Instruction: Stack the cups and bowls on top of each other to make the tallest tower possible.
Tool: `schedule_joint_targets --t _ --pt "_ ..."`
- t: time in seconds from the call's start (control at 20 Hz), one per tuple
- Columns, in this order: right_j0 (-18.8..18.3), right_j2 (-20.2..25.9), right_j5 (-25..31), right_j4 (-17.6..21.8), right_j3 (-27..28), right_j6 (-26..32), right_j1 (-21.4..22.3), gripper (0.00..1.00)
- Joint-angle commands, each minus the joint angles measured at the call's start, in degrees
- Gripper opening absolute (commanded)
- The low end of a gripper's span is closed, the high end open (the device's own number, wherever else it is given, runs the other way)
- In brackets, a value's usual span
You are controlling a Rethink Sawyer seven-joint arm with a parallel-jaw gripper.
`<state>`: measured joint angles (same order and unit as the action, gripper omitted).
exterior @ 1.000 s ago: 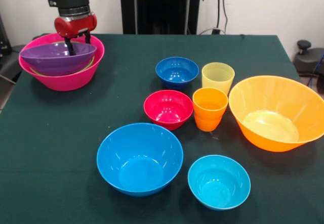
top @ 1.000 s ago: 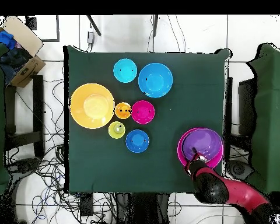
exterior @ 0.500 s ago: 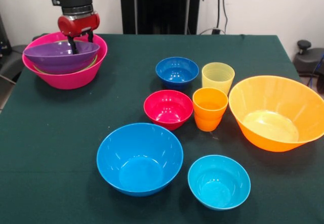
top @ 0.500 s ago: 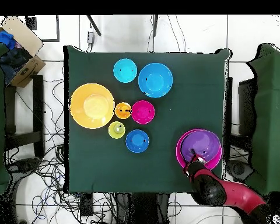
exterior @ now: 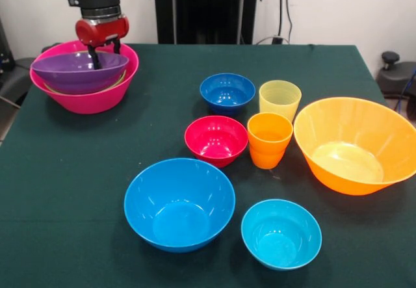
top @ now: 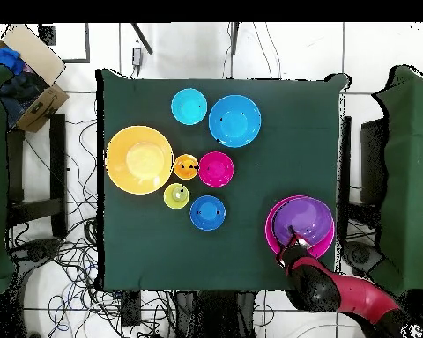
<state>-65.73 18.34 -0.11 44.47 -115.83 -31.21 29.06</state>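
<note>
At the upper left of the front view, a start on the tower [exterior: 83,80] can be seen: the purple bowl [exterior: 75,72] is nested, slightly tilted, in the large pink bowl [exterior: 97,99], with a sliver of a lime green bowl [exterior: 117,80] showing between them. The end effector [exterior: 104,54] is seen open at the purple bowl's far rim, so the bowl is judged already released. Everything else is judged still to be stacked, and lies loose on the green surface [exterior: 84,171]: toward the lower middle the sky blue bowl [exterior: 179,203]; above it the small red bowl [exterior: 216,140] and the dark blue bowl [exterior: 227,92]; at the bottom the small cyan bowl [exterior: 281,233]; then the orange cup [exterior: 269,139], just in front of the pale yellow cup [exterior: 279,99]; and at the right the large orange bowl [exterior: 354,146]. In the overhead view the tower [top: 301,224] is found at the lower right. Against the earlier frames, the pink bowl and its contents, together with the end effector, are found shifted slightly rightward and farther up the front view, while the loose pieces are unchanged.
</note>
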Motion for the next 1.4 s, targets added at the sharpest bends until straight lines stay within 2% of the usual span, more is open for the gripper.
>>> schedule_joint_targets --t 0.05,0.2,0.35,0.6,0.8,1.4 --pt "2.9 0.8 5.4 0.2 -3.3 -9.9 -1.0 1.0" --pt "3.4 0.9 6.5 0.6 -3.9 -8.7 1.9 1.0" --pt "3.9 1.9 10.5 -0.3 -5.2 -6.1 8.0 1.0" --pt "2.0 8.2 23.6 -9.0 -9.1 0.4 21.5 1.0" --pt "0.5 12.4 31.1 -14.9 -10.9 5.1 29.8 1.0" --pt "-4.8 22.2 41.3 -24.5 -13.5 15.5 46.3 1.0"
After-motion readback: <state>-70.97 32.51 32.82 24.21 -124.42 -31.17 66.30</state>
